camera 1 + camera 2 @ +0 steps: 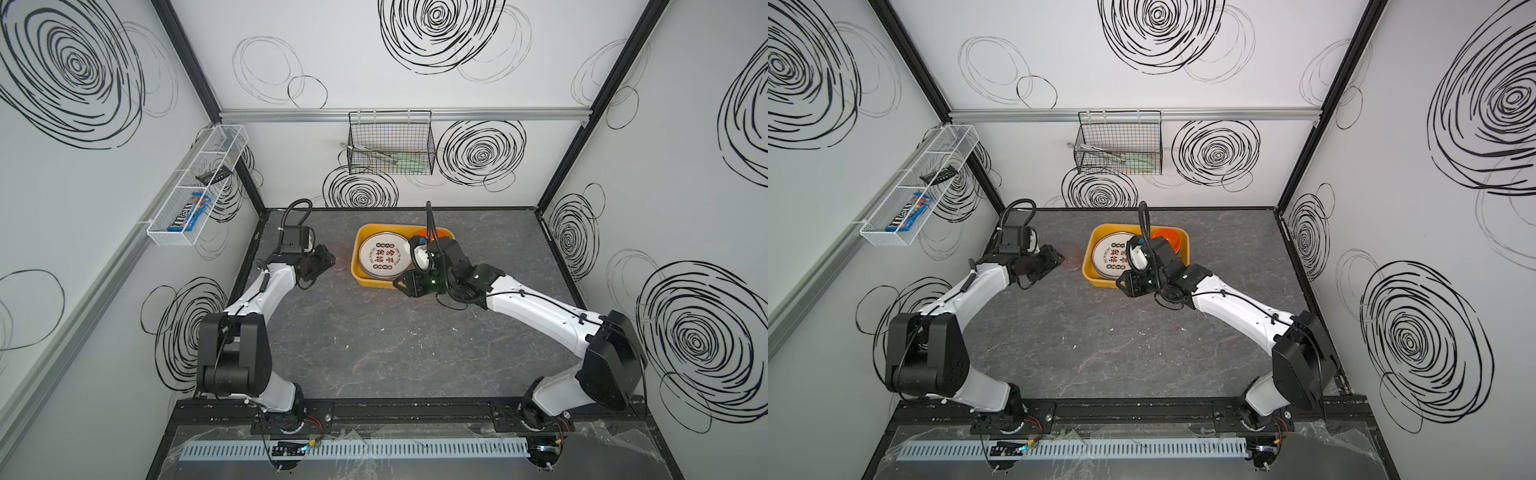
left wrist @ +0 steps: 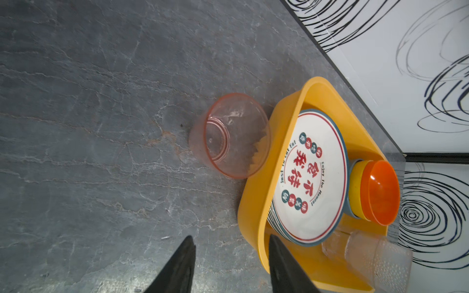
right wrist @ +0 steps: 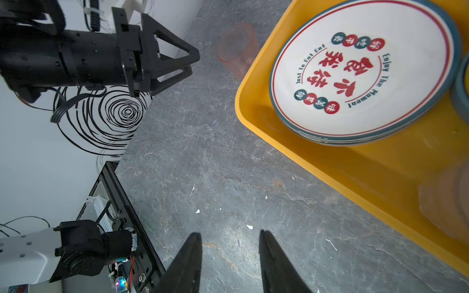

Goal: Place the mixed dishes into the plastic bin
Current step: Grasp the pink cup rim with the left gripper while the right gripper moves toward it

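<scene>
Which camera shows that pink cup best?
The left wrist view: the pink cup sits large mid-frame, mouth and base clear, beside the plastic bin. The right wrist view shows the cup smaller, partly behind the bin's wall; both top views show a faint pink patch.

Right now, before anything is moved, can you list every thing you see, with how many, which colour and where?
bin: one, yellow-orange, on the table towards the back.
plates: a stack, number unclear, white with dark rims, inside the bin.
bowls: three nested, orange on yellow on blue, inside the bin beside the plates.
clear cup: at least one, lying inside the bin.
pink cup: one, upright on the table, beside the bin's outer wall.
table: one, grey.
wire basket: one, black, back wall.
mesh shelf: one, white, left wall, holding a blue candy box.
left pincer: open, empty, near the pink cup.
right pincer: open, empty, beside the bin.
</scene>
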{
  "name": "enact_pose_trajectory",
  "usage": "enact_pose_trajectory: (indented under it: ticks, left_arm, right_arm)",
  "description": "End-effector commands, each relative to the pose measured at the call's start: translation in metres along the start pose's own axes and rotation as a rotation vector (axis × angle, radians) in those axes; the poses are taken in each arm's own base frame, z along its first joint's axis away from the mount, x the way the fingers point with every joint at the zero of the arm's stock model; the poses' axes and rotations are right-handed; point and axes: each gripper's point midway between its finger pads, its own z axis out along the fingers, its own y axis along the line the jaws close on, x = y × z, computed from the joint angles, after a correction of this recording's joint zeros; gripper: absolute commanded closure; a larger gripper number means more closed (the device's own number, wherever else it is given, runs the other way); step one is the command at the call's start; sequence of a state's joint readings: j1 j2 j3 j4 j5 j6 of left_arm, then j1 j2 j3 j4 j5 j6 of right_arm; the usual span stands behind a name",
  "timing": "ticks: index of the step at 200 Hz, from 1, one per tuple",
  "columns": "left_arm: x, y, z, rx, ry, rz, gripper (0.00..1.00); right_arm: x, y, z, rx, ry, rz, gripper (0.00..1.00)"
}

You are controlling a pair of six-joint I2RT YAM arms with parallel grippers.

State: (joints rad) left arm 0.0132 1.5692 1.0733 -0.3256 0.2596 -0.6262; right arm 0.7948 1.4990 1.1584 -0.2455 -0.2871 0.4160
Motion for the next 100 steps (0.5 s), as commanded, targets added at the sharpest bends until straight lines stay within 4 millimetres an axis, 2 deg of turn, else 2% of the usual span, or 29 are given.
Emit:
enact_pose_trajectory:
  ticks: [1,54,100]
  left_arm:
    - [-0.025,0.000,0.007,-0.003,-0.057,-0.020,0.49]
    - [-0.044,0.001,0.032,-0.019,-0.050,-0.050,0.51]
    - [-0.045,0.013,0.054,-0.076,-0.011,-0.056,0.56]
  right_arm:
    - [-0.013,0.012,-0.002,-0.024,-0.044,-0.042,0.58]
    - [-0.002,0.006,0.003,-0.003,-0.022,-0.042,0.58]
    - [0.003,0.000,0.004,0.020,-0.015,-0.038,0.58]
